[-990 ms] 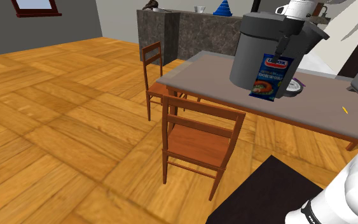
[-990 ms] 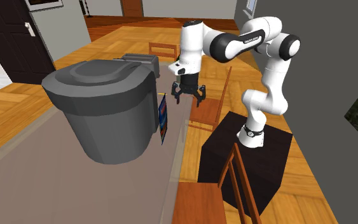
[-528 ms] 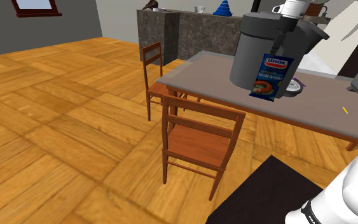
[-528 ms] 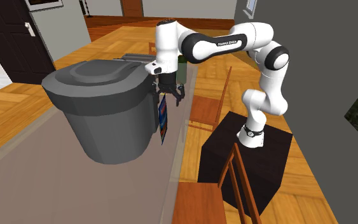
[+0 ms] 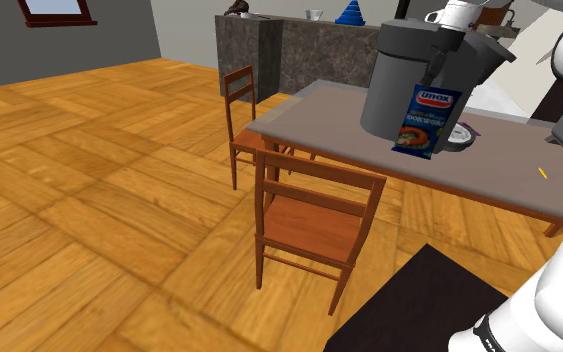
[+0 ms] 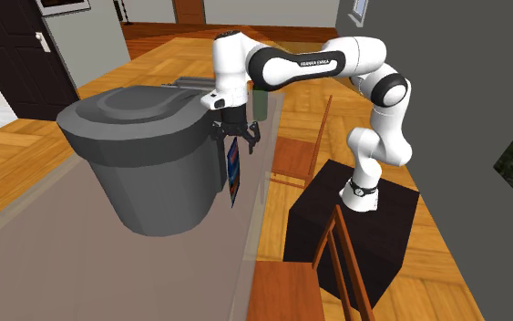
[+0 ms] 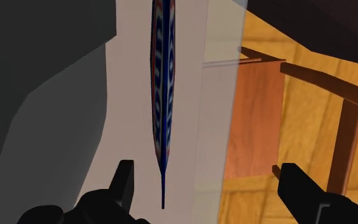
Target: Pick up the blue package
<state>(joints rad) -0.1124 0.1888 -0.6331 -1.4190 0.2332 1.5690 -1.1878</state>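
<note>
1. Package (image 5: pixel 428 121): blue, printed. It stood upright on the table (image 5: pixel 514 170), just beside the grey pot (image 5: pixel 399 75) and near the table's edge.
2. Gripper (image 7: pixel 210 184): hung over the package with jaws spread. The package's thin edge lined up between the fingers, nearer one, touching neither.
3. Done, by appearance: approach and alignment.
4. Left: lower, close on the package, lift.

The blue package (image 7: pixel 161 95), edge-on, runs past the wrist view's edge, and its small print (image 5: pixel 422 130) cannot be read.
</note>
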